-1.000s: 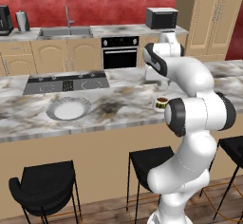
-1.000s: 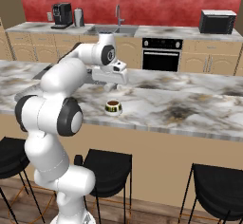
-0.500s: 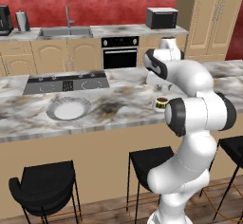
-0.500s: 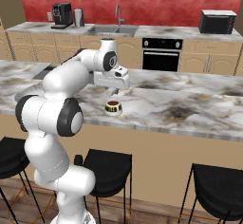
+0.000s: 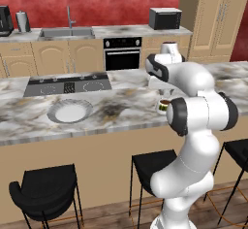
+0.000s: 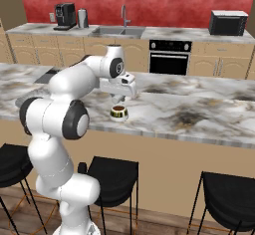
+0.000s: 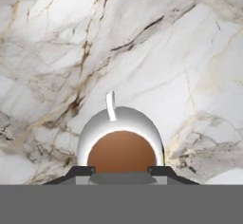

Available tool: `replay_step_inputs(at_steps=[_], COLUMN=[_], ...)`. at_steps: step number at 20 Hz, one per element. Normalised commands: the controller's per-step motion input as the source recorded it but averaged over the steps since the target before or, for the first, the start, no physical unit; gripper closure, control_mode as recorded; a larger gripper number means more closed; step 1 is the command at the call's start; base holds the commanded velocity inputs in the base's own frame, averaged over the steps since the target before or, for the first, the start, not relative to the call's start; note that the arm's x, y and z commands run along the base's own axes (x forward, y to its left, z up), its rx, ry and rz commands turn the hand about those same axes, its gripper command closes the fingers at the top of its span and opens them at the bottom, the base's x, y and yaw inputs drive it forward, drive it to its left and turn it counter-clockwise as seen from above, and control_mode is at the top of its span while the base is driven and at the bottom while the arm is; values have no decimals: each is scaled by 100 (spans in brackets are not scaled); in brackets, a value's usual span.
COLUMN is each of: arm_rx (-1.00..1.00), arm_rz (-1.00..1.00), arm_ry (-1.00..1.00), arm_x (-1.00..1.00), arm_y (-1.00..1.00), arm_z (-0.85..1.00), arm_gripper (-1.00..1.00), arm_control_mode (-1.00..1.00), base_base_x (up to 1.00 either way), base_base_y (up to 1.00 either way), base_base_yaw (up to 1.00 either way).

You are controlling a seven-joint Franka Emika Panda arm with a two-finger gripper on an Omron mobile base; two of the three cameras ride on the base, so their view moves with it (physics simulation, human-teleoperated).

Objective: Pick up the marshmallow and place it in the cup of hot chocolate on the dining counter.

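Broadly, the dining counter [image 5: 121,111] runs across both base views as a long grey-white marble slab with dark veins and a tan wooden front, and black stools [image 6: 112,172] stand along that front. Behind it lies a second counter with a steel sink [image 5: 66,32], a black oven [image 5: 122,53] set in the cabinets, a microwave [image 5: 165,18] and a coffee machine [image 6: 65,16] against the red wall. A cooktop [image 5: 68,85] sits flush in the slab, and just in front of it rests a wide shallow plate [image 5: 70,111]. The white arm bends over the slab with its hand pointing down. The cup of hot chocolate [image 6: 118,112] stands upright on the marble near the front edge, well apart from the plate; in the hand view the cup [image 7: 121,140] shows its brown liquid and a thin handle pointing away. The gripper [image 6: 118,99] hangs directly above the cup, apart from it, with its jaws drawn close together. In the hand view a pale lump sits between the dark finger tips [image 7: 78,173] just over the cup's near rim; it looks like the marshmallow [image 7: 122,178], though it is too cut off to tell surely.
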Motion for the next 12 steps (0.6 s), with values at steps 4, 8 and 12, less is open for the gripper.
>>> replay_step_inputs(at_steps=[4, 8, 12], arm_rx=[0, 0, 0], arm_rz=[0, 0, 0], arm_ry=[4, 3, 2], arm_x=[9, 1, 0], arm_y=[0, 0, 0], arm_z=[-4, -2, -7], arm_gripper=[100, 100, 100], arm_control_mode=[-100, -100, -100], base_base_x=[0, 0, 0], base_base_y=[0, 0, 0], base_base_yaw=[0, 0, 0])
